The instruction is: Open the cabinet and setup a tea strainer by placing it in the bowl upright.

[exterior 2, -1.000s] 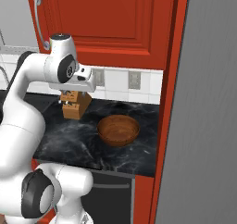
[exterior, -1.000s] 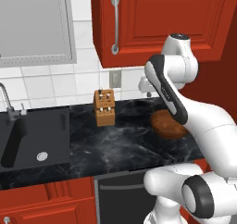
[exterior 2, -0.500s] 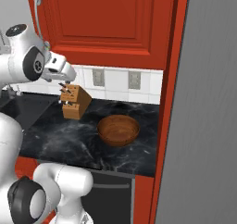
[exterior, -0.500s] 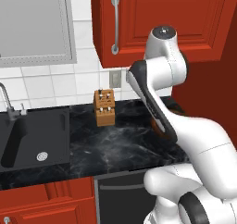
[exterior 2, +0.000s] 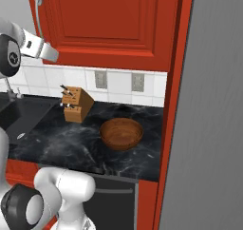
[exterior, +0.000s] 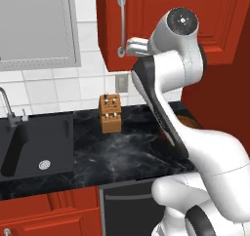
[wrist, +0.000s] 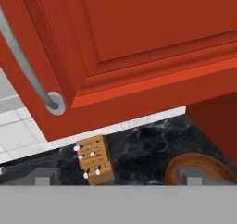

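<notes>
The red cabinet (exterior 2: 109,20) hangs shut over the counter, its silver bar handle (exterior: 121,25) on the door's left edge. My gripper (exterior: 130,47) is raised to the door's lower corner, just right of the handle's bottom end, and stands open with nothing between its fingers. From the hand view, the handle (wrist: 23,61) runs up the left and the door (wrist: 152,33) is close above the gripper (wrist: 115,177). The brown wooden bowl (exterior 2: 121,133) sits empty on the black counter; the hand view catches its rim (wrist: 199,165). The tea strainer is out of view.
A tan knife block (exterior 2: 76,104) stands left of the bowl near the tiled wall. A black sink (exterior: 34,147) with a faucet (exterior: 7,103) lies at the counter's left. A tall red panel (exterior 2: 173,105) bounds the counter on the right.
The arm has risen from over the counter to the cabinet's lower edge. The hand has swung left toward the bottom of the handle.
</notes>
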You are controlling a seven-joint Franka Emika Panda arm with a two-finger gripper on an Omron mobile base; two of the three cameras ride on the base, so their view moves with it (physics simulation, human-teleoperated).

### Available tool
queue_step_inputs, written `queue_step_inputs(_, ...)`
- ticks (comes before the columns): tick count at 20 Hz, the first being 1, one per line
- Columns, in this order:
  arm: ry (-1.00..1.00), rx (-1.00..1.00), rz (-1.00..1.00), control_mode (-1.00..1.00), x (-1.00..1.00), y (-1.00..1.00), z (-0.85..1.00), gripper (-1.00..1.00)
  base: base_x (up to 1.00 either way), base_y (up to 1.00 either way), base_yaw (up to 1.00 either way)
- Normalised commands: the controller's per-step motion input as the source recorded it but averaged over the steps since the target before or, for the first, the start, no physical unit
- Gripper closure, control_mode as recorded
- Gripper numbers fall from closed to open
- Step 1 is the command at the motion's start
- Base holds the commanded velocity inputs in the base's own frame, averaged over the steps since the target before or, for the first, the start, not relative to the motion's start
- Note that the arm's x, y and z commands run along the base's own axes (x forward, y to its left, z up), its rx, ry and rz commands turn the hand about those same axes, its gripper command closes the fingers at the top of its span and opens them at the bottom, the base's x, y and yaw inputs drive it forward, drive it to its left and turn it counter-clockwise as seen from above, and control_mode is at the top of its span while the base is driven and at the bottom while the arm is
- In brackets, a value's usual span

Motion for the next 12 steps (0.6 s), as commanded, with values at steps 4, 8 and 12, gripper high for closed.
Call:
queue_step_inputs(4, -0.31, 0.16, 0.04, -1.00, -0.04, 0.06, 1.00, -1.00, 0.00, 0.00, 0.00)
queue_step_inputs(8, -0.09, 0.06, 0.23, -1.00, -0.02, 0.13, 0.87, -1.00, 0.00, 0.00, 0.00)
queue_step_inputs(12, 0.11, -0.09, 0.20, -1.00, 0.02, 0.29, 0.17, -1.00, 0.00, 0.00, 0.00)
